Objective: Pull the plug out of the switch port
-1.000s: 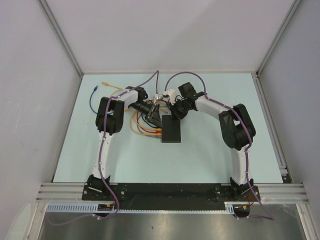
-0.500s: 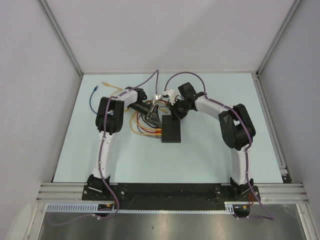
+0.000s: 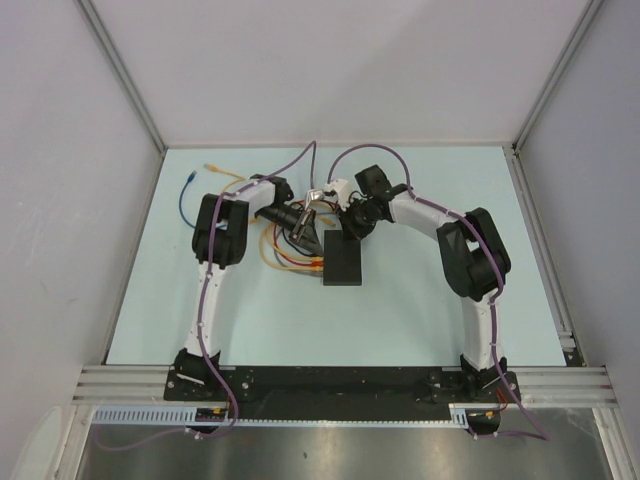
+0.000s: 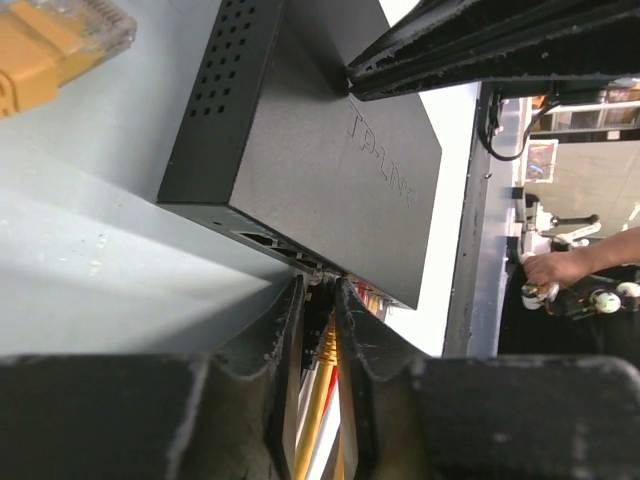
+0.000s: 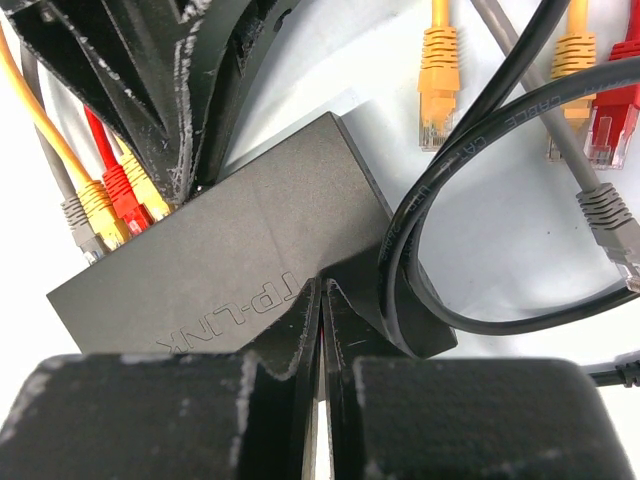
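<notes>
Pale blue table point(image 3: 420, 320) between plain grey-white walls point(image 3: 330, 60), aluminium rails point(image 3: 340, 380) along its near edge, even light.

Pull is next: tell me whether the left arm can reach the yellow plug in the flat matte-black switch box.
Likely yes: the left gripper straddles a black plug at the black switch, with the yellow plug just beyond it.

Left claw point(image 3: 308, 234) and right claw point(image 3: 346, 230) sit close together at the far end of the black switch point(image 3: 342, 264).

The switch point(image 5: 230, 260) reads TP-LINK (embossed on top)
</notes>
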{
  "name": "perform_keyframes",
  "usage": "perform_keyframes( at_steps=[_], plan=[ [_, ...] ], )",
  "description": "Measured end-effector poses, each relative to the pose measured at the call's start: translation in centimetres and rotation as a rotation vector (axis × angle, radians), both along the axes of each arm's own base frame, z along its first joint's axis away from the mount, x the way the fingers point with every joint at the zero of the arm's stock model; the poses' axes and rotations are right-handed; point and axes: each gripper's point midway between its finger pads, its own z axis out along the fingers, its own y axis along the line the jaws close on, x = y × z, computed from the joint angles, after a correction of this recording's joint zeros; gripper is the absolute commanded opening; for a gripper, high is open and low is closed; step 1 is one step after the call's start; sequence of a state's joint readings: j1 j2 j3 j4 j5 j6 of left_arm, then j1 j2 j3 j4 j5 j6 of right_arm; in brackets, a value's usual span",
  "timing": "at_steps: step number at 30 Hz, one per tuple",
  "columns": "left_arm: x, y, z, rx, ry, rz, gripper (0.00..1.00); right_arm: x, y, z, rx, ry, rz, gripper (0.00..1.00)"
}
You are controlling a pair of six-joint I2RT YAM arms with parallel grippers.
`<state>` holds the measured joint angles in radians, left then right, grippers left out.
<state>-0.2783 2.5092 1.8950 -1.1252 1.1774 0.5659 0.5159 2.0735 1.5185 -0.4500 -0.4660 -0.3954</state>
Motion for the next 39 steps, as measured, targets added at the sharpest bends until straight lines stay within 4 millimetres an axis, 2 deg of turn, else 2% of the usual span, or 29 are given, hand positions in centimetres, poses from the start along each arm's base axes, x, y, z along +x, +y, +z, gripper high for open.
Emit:
perform_keyframes(
  at_steps=[10, 21, 29, 39],
  plan=[
    [0.8, 0.2, 0.2, 0.039, 0.047, 0.012, 0.00, 0.2, 0.0, 0.0, -0.006, -0.011, -0.002, 0.05],
    [0.7, 0.3, 0.2, 0.007, 0.025, -0.002, 0.00, 0.4, 0.1, 0.0, -0.012, -0.027, -0.002, 0.05],
    [2.1, 0.6, 0.3, 0.079, -0.035, -0.040, 0.00, 0.7, 0.1, 0.0, -0.014, -0.045, -0.004, 0.05],
    [0.7, 0.6, 0.2, 0.007, -0.012, -0.049, 0.00, 0.4, 0.4, 0.0, -0.009, -0.039, 0.005, 0.05]
  ],
)
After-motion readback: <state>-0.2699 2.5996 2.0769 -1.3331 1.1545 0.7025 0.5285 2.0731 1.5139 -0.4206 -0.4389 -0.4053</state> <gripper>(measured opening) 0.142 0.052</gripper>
